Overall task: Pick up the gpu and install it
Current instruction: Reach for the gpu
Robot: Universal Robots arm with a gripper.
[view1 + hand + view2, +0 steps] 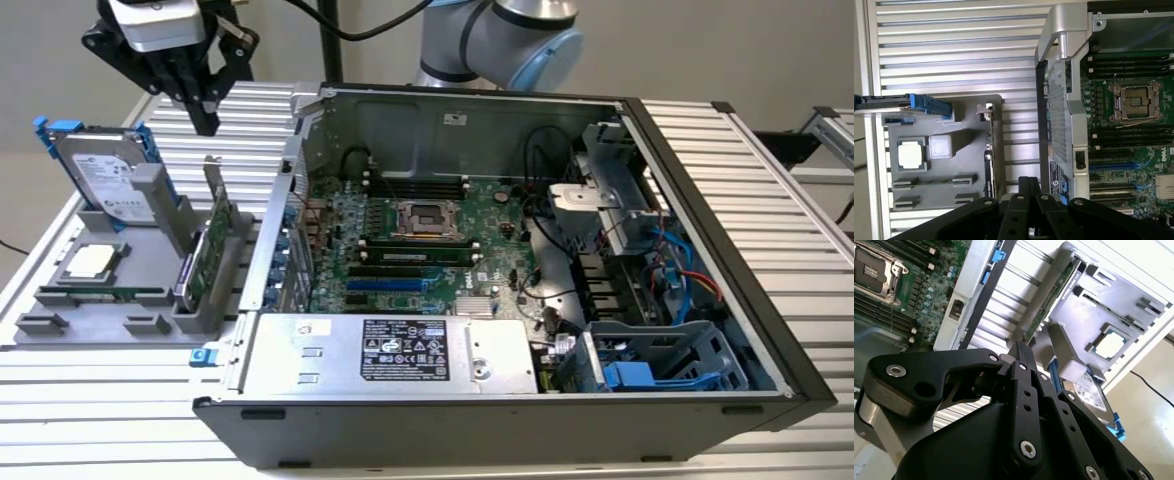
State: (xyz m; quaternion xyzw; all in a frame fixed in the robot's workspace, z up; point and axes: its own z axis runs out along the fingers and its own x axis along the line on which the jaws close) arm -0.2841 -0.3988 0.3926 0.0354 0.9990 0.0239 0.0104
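Claw (207, 122) hangs above the grey parts tray (80, 335), fingers pinched narrow, nothing between them. The gpu (218, 235) stands on edge in a tray slot on the side nearest the open case (507, 140), below the claw and apart from it. In the first wrist view the gpu (992, 150) reads edge-on, clear of the fingertips.

My read of the step: approach for the pick. To do it well I'd:
- spread the jaws before dropping
- square them across the board's thin top edge
- grip bare board, away from cooler and bracket
- pull straight up so it doesn't bind in the slot

Count: one gpu, one hard drive (104, 175) in a blue frame, one processor chip (91, 262), one memory stick (94, 293) lying in the tray, one case, one claw.
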